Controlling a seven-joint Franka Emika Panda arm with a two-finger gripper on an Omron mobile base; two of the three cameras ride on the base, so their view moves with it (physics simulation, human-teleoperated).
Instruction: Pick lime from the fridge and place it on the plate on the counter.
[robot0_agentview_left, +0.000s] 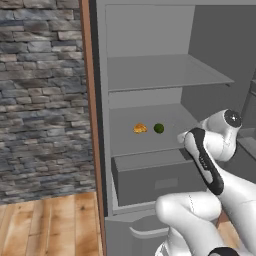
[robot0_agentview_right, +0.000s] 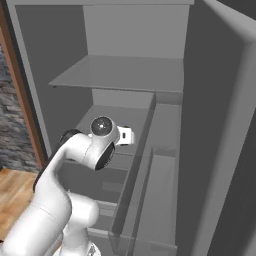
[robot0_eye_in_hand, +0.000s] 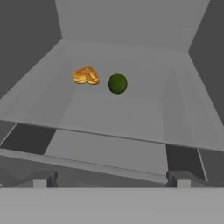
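The lime (robot0_eye_in_hand: 117, 83) sits untouched on the middle shelf (robot0_eye_in_hand: 131, 113) of the fridge (robot0_agentview_left: 150, 30), about midway back, just beside a small orange-yellow lumpy item (robot0_eye_in_hand: 86, 75) but apart from it. It is a small, round, dark green fruit, smooth-looking and resting freely, so it would probably roll if nudged. Nothing of the task looks done yet: the fruit has not been grasped, lifted out, or carried to the plate. The gripper (robot0_eye_in_hand: 111, 179) hangs in front of the shelf's front edge, well short of the lime, with its jaws spread wide and empty. By this reading the arm is in the approach step; reaching in over the shelf, closing on the lime, withdrawing, and setting it down all remain. Below the shelf lies the grey drawer (robot0_agentview_left: 155, 182).
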